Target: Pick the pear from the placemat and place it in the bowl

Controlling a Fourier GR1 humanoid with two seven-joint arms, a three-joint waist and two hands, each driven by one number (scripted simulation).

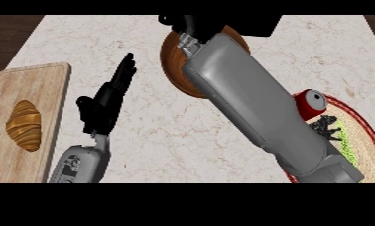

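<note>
Item: pale marble counter (183, 136), whose far left edge runs slantwise against dark wood at the upper left corner. Left edge: wooden cutting board (44, 86), bearing a croissant (23, 125) with its long axis running near to far. Just beside the board's right edge: left hand (110, 96), open, fingers straight and pointing up and away, resting and holding nothing. Centre, far: brown wooden bowl (170, 66), only its left rim and wall and a piece of its right rim showing, the rest covered by the right hand and forearm, which crosses slantwise from the lower right corner. Right hand (192, 23): over the bowl's far rim, cut off at the view's upper edge; whether it grips anything cannot be told. Right edge: round woven placemat (355, 127) with a red rim, carrying a red can (310, 102) touching the forearm's outline, and a dark-and-green thing (330, 127), kind unclear. Open room: bare counter between left hand and forearm, and far right beyond the placemat. Pear: not visible; position, long axis and heading cannot be told.
</note>
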